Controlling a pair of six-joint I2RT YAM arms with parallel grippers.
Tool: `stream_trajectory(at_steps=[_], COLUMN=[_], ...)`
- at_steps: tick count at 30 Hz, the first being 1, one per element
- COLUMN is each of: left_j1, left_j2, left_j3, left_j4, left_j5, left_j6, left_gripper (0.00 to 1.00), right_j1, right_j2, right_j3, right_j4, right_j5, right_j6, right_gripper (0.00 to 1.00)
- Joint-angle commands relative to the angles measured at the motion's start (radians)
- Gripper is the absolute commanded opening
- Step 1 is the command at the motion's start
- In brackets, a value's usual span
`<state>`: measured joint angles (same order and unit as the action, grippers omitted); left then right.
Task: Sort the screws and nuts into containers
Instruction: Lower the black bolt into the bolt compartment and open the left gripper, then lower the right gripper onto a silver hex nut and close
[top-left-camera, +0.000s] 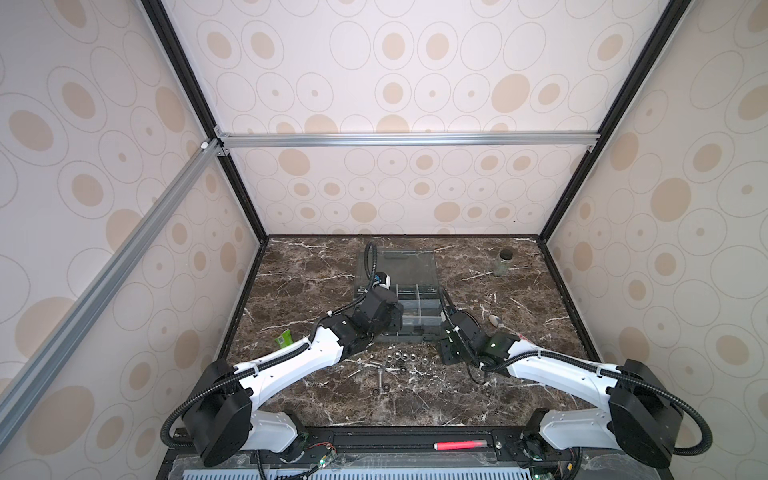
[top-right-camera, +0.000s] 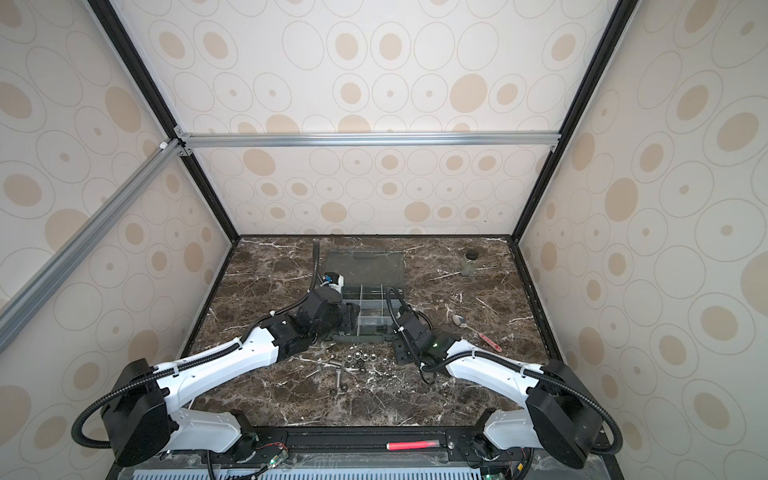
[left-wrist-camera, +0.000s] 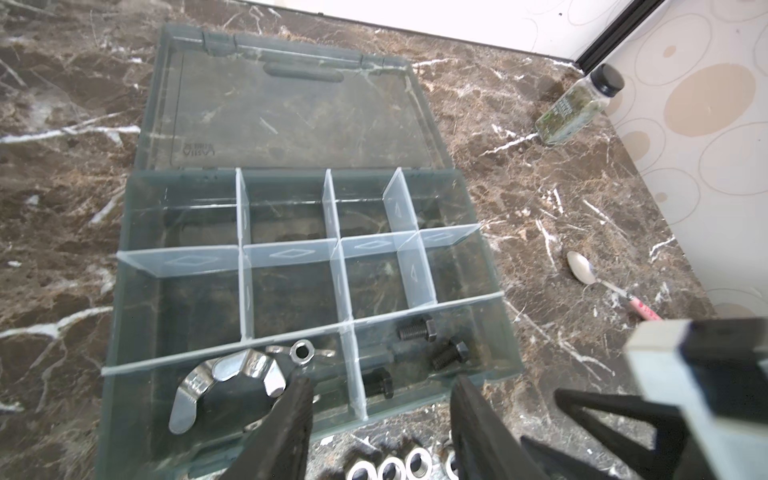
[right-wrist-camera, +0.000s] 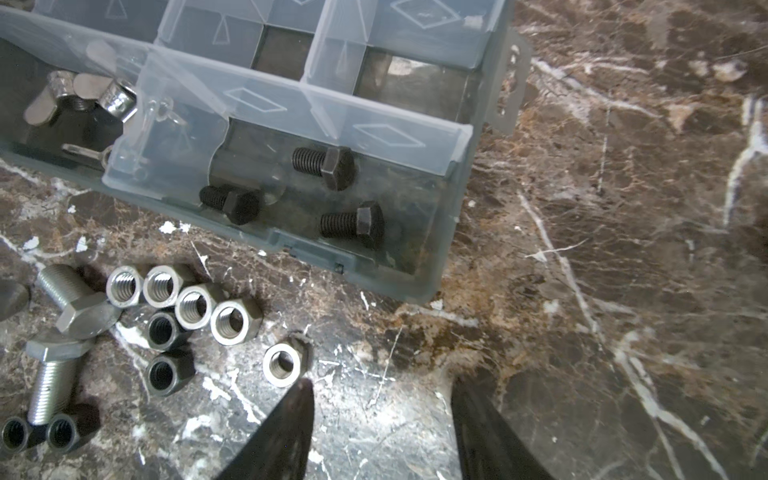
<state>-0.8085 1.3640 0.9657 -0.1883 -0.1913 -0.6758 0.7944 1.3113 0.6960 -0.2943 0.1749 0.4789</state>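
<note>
The grey translucent organizer (top-left-camera: 417, 297) (top-right-camera: 365, 308) lies open at mid-table, its containers a grid of compartments (left-wrist-camera: 291, 253). My left gripper (left-wrist-camera: 381, 380) hangs open over the near row with nothing between its fingers. Several shiny wing nuts lie in the near-left compartment. Three black screws (right-wrist-camera: 324, 164) lie in the near-right one. My right gripper (right-wrist-camera: 382, 382) is open just above the table, beside a lone silver nut (right-wrist-camera: 284, 365). Loose nuts (right-wrist-camera: 195, 305) and silver screws (right-wrist-camera: 70, 299) lie in front of the box (top-left-camera: 397, 359).
The clear lid (left-wrist-camera: 291, 108) lies flat behind the box. A glass jar with a black lid (top-left-camera: 503, 262) stands at the back right. A spoon (top-left-camera: 496, 321) lies right of the box and a green packet (top-left-camera: 284, 338) by the left arm.
</note>
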Motion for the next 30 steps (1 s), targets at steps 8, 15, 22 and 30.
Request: stream_trajectory(at_steps=[8, 15, 22, 30], left_j1=[0.003, 0.005, 0.005, 0.006], left_j2=[0.078, 0.118, 0.106, 0.051], left_j3=[0.179, 0.241, 0.252, 0.228], left_j4=[-0.045, -0.066, -0.058, -0.083], left_j5=[0.027, 0.02, 0.054, 0.066], left_j6=[0.02, 0.021, 0.015, 0.062], left_gripper=[0.53, 0.53, 0.53, 0.54], right_j1=[-0.001, 0.013, 0.025, 0.048], right_j2=[0.064, 0.05, 0.031, 0.07], right_j3=[-0.011, 0.003, -0.011, 0.027], right_j4=[0.04, -0.002, -0.007, -0.043], right_j5=[-0.074, -0.091, -0.11, -0.112], right_j6=[-0.069, -0.084, -0.08, -0.059], right_gripper=[0.56, 0.55, 0.55, 0.55])
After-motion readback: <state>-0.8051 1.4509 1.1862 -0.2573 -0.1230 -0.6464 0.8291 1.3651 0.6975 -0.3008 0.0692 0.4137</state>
